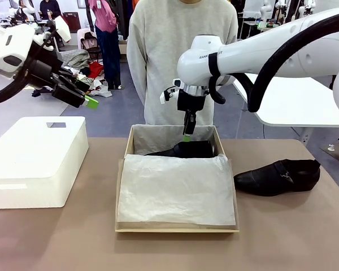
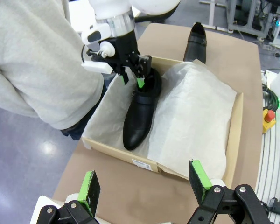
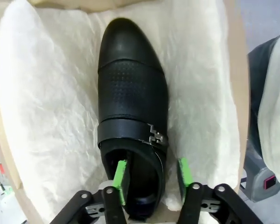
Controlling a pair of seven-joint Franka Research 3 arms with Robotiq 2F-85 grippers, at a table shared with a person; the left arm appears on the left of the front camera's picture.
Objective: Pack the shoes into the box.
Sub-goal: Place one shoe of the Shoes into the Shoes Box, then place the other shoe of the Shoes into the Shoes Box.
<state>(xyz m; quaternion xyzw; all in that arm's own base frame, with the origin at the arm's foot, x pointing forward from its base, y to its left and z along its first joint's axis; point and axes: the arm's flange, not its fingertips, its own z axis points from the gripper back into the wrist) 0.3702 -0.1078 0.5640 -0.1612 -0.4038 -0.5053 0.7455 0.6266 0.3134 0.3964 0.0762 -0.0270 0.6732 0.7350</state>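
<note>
Starting with the worktop (image 1: 305, 237): bare and smooth, offering no stop against sliding, so liable to let the box (image 1: 175, 228) skew toward the person (image 1: 181, 56) under any sideways nudge. Inside the box, beware the tissue paper (image 1: 175, 192), bunched over the near half and covering the room needed for the other shoe; likely to crumple under, or ride up over, anything lowered there without first folding it back. Then the first shoe (image 3: 130, 88), lying on the tissue along the far wall of the box, toe toward the robot's left: apt to tip or get dragged up on a careless lift-off, given the right gripper (image 3: 151, 175) astride its heel-side wall, one finger inside the opening and one outside, fingers spread and seemingly released rather than pinching. Also mind the second shoe (image 1: 277, 176), out on the worktop just right of the box, glossy and probably slippery, easy to lose from a shallow pinch on the rim. Lastly the left gripper (image 2: 143, 179), hovering well left of the box, fingers wide apart and empty: little hazard beyond blocking a crossing reach.
</note>
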